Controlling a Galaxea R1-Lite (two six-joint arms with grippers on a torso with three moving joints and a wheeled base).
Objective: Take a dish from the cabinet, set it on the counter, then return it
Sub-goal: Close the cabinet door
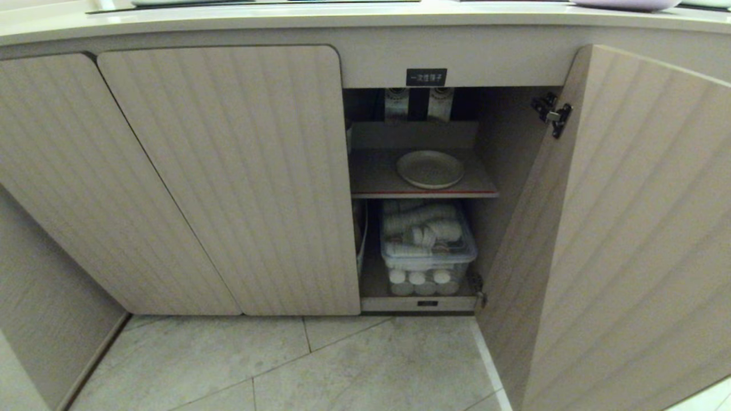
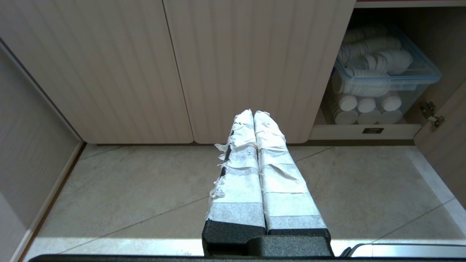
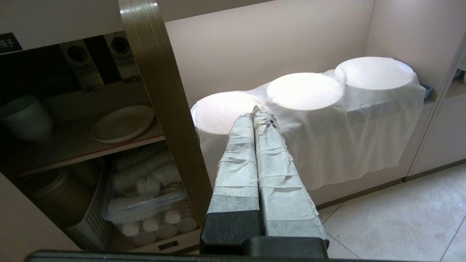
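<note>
The plate (image 1: 430, 169) lies on the shelf (image 1: 371, 177) inside the open cabinet (image 1: 628, 228). Both the left gripper (image 2: 253, 113) and the right gripper (image 3: 255, 111) are closed and empty, apart from it.

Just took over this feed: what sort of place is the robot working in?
Probably a canteen or café service counter: an open cabinet holds a dish and a bin of stacked disposable cups.

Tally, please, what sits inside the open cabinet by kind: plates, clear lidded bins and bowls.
Plates: 1, the dish on the red-edged shelf
Clear lidded bins: 1, the bin of paper cups below
Bowls: several, in a stack
Total: more than 3
</note>
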